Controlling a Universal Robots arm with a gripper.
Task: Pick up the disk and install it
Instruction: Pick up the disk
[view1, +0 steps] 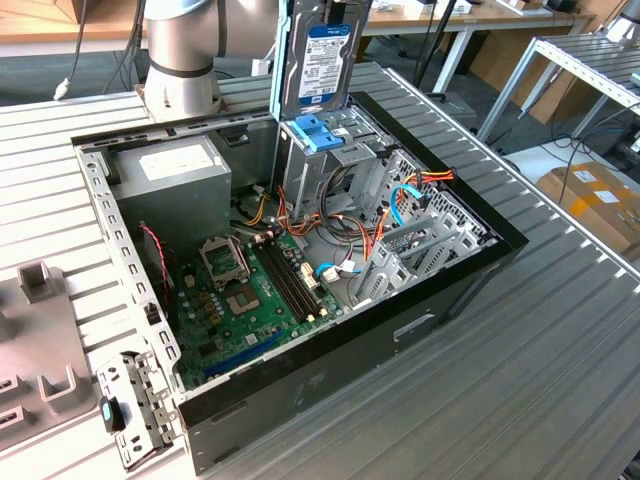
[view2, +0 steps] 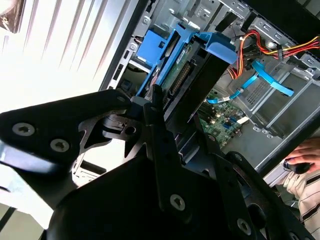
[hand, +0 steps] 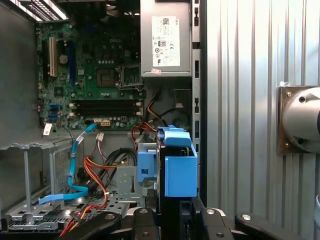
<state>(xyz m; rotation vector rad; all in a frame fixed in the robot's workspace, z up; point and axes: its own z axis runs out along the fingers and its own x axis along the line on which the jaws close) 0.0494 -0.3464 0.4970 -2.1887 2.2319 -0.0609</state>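
The disk (view1: 322, 55) hangs upright on its edge, grey with a white and blue label, a light-blue carrier rail along its sides. It is just above the tall metal drive cage (view1: 345, 165) inside the open computer case (view1: 470, 275). In both wrist views my gripper (hand: 175, 216) (view2: 156, 102) is shut on the disk's upper end. The disk (hand: 177, 167) points edge-on down toward the cage, its connector edge and blue rail (view2: 200, 50) showing past the black fingers (view2: 122, 107).
A blue plastic bracket (view1: 315, 132) sits atop the cage right under the disk. Orange and blue cables (view1: 405, 195), the motherboard (view1: 250, 290) and the power supply (view1: 170, 180) lie inside the case. The arm's base (view1: 180, 60) stands behind the case. A person's hand (view2: 302, 160) rests on the opposite side of the case.
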